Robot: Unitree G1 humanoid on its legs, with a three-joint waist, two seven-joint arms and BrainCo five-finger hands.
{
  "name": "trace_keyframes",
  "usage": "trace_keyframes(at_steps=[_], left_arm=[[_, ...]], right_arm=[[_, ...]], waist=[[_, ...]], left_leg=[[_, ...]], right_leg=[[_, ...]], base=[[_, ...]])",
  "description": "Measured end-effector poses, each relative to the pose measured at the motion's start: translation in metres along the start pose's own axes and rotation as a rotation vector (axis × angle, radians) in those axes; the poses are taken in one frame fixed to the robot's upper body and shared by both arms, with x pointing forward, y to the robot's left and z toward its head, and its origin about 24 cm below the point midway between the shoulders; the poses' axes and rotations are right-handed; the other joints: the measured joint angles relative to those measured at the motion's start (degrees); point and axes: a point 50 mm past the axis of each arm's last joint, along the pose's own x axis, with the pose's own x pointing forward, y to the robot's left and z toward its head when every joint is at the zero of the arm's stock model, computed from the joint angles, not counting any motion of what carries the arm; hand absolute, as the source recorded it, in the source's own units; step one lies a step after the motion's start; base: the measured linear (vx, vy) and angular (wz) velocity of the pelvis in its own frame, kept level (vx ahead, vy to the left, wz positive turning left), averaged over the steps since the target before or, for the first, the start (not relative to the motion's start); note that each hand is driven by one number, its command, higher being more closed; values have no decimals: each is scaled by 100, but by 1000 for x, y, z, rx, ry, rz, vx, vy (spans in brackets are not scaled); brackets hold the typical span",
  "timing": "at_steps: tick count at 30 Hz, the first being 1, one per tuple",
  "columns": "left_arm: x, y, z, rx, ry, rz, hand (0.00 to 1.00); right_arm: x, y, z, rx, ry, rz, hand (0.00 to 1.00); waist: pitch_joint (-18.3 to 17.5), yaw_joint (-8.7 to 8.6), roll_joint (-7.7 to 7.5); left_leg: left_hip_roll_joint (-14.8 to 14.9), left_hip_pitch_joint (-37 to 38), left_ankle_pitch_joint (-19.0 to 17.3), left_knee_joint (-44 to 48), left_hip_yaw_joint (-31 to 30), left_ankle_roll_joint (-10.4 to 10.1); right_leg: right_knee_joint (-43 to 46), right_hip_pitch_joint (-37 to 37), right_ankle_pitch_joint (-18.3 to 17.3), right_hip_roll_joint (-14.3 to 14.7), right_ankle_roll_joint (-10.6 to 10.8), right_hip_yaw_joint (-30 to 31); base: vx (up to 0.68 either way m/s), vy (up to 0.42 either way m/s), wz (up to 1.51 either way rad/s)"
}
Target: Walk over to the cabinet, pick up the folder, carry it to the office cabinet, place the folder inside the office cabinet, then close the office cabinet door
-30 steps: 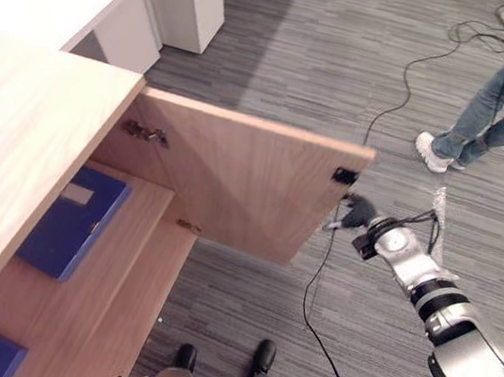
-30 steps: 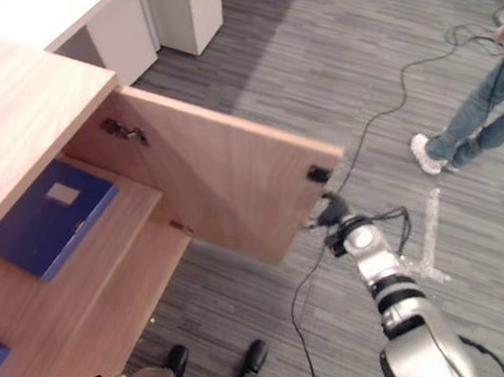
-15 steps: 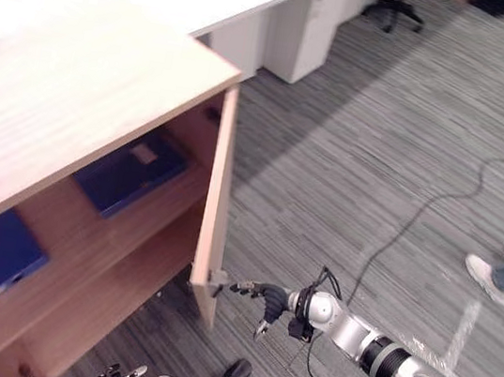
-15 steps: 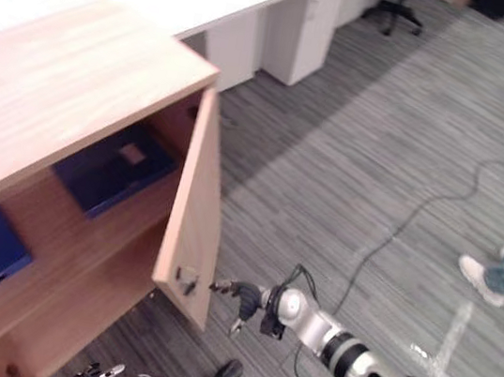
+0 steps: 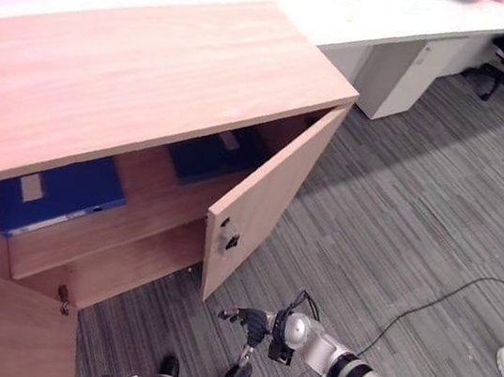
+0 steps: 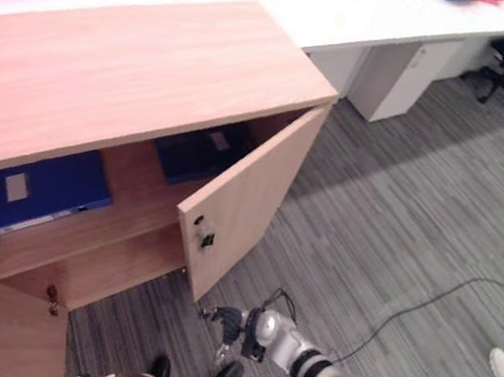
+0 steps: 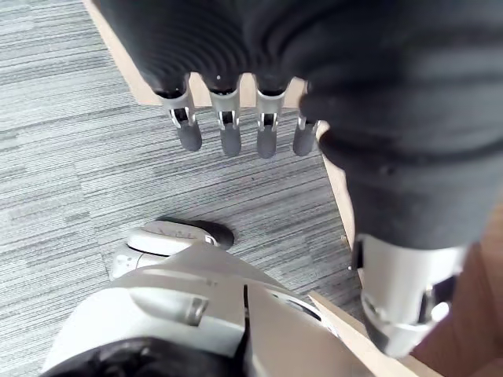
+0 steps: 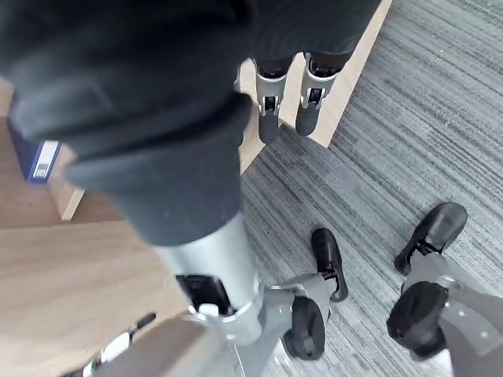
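Silver fingers on my right hand (image 5: pixel 251 322) are loose and hold nothing. It sits low in the centre of the frame, clear of the wood. Up and slightly left of it stands the free edge of the cabinet door (image 5: pixel 267 186), upright, with its dark handle (image 5: pixel 229 240) near that edge; the hinges are away at the upper right. Any push would have to go up-left, toward the shelf (image 5: pixel 147 194), where two blue folders (image 5: pixel 57 194) lie flat inside the office cabinet (image 5: pixel 146 68). My left hand (image 7: pixel 226 132), fingers straight and empty, hangs at the bottom edge left of centre, farther off, so the right is the one to use. Half a second ago its fingertips were at the door's edge; now they are apart from it, and the head camera has swung round.
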Motion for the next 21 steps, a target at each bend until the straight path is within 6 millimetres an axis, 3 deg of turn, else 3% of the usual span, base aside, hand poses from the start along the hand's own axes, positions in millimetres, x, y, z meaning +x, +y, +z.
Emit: trace_keyframes(at_steps=[2, 4, 6, 9, 11, 13, 14, 15, 18, 21], left_arm=[[1, -4, 4, -21, -15, -7, 0], [2, -11, 7, -34, -26, -23, 0], [4, -15, 17, -9, -51, -33, 0], [7, -19, 30, 1, -86, -37, 0], [7, -20, 35, 8, -97, -38, 0], [7, -20, 33, 6, -93, -36, 0], [7, -22, 31, -1, -82, -38, 0], [6, -22, 24, -9, -61, -37, 0], [4, -18, 14, -67, -35, -20, 0], [3, -16, 11, -132, -27, -4, 0]], right_arm=[[1, -10, -9, 137, 39, -110, 0], [-4, -19, -27, 334, 77, -240, 0], [-17, -6, -68, 627, 180, -394, 0], [-32, 29, -108, 881, 328, -473, 0], [-36, 50, -121, 989, 397, -477, 0], [-41, 79, -132, 1134, 467, -480, 0], [-45, 83, -136, 1186, 483, -503, 0], [-49, 93, -142, 1250, 506, -524, 0], [-63, 113, -156, 1391, 553, -592, 0], [-71, 127, -162, 1469, 575, -631, 0]], waist=[[107, -28, 139], [267, -65, 373], [310, -169, 372], [321, -224, 357], [329, -262, 290], [296, -278, 204], [315, -304, 276], [257, -329, 384], [91, -393, 379], [67, -415, 352]], left_leg=[[91, -157, -50, 286, -330, 67], [222, -362, -93, 616, -788, 129], [-19, -547, -78, 774, -1645, 59], [-410, -741, -29, 863, -2521, -86], [-563, -771, 3, 868, -2865, -218], [-679, -761, 69, 832, -3175, -446], [-586, -767, 87, 816, -3291, -538], [-364, -723, 146, 686, -3353, -623], [47, -465, 296, 216, -3537, -839], [138, -457, 417, 144, -3567, -882]], right_leg=[[314, -28, 42, -13, 58, 186], [1105, -264, -39, -57, 88, 1072], [1778, -421, -692, -360, 516, 2517], [1791, -313, -958, -737, 799, 3571], [1572, -166, -964, -870, 827, 3653], [1251, 213, -1424, -984, 1142, 3385], [1153, 280, -1505, -892, 1158, 3229], [1157, 329, -1525, -684, 1079, 3099], [1161, 480, -1619, -362, 914, 2880], [1169, 596, -1680, -256, 816, 2681]], base=[[31, 96, 73], [-16, 138, 114], [-31, 56, 184], [40, -132, 172], [26, -219, 132], [70, -393, 98], [86, -408, 47], [66, -389, 29], [40, -275, 22], [23, -171, 33]])
